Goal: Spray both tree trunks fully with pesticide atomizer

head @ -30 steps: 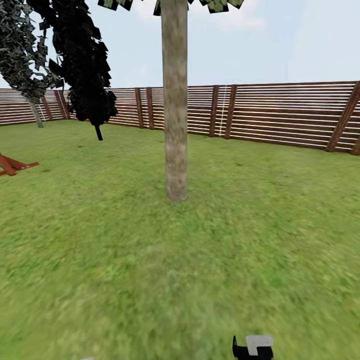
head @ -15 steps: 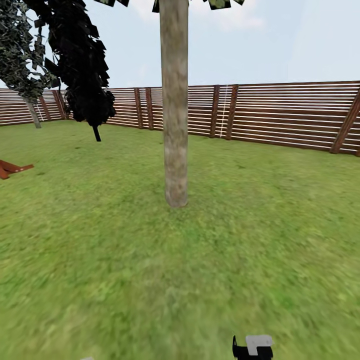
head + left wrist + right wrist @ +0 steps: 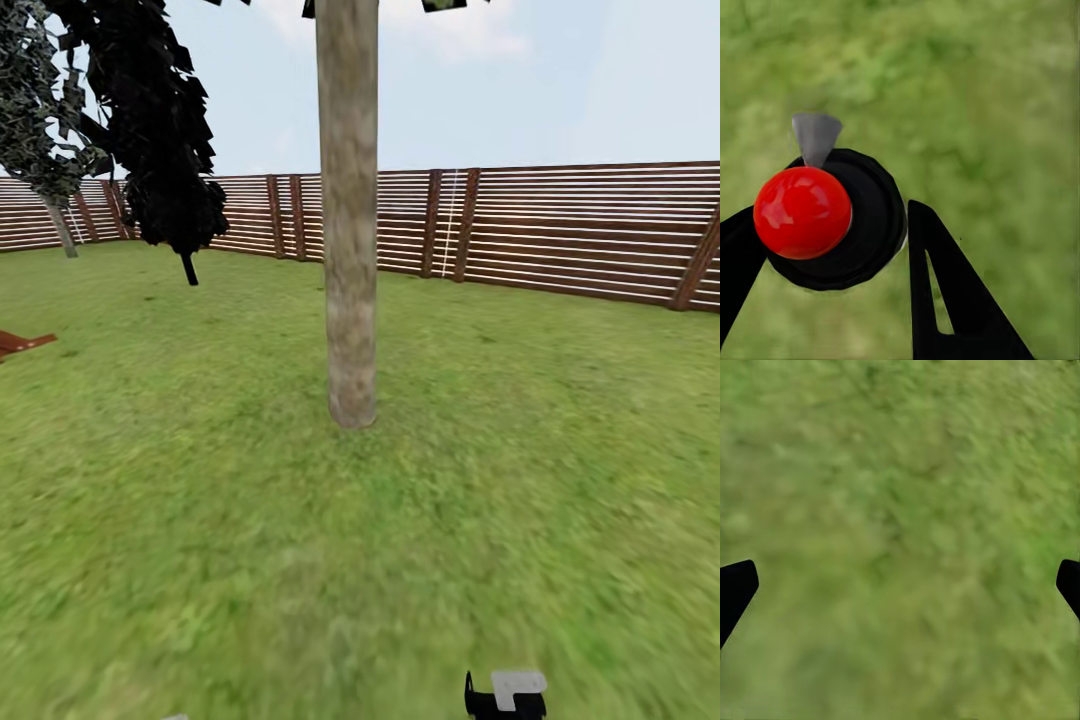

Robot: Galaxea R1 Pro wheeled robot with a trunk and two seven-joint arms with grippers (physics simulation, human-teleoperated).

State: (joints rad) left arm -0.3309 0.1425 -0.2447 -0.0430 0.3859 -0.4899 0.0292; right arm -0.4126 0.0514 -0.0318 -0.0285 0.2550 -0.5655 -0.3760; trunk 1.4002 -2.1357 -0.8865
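The pesticide atomizer (image 3: 825,217) is grasped in the left gripper (image 3: 832,262), its red top seen between the two black fingers in the lower left of the left wrist view. The right gripper (image 3: 900,585) is spread wide over the grass, with nothing in it. In the head view a thick tree trunk (image 3: 349,220) is seen at the centre, before the fence (image 3: 580,235). The approach step is judged to be in hand; next, the nozzle must be aimed at the trunk.
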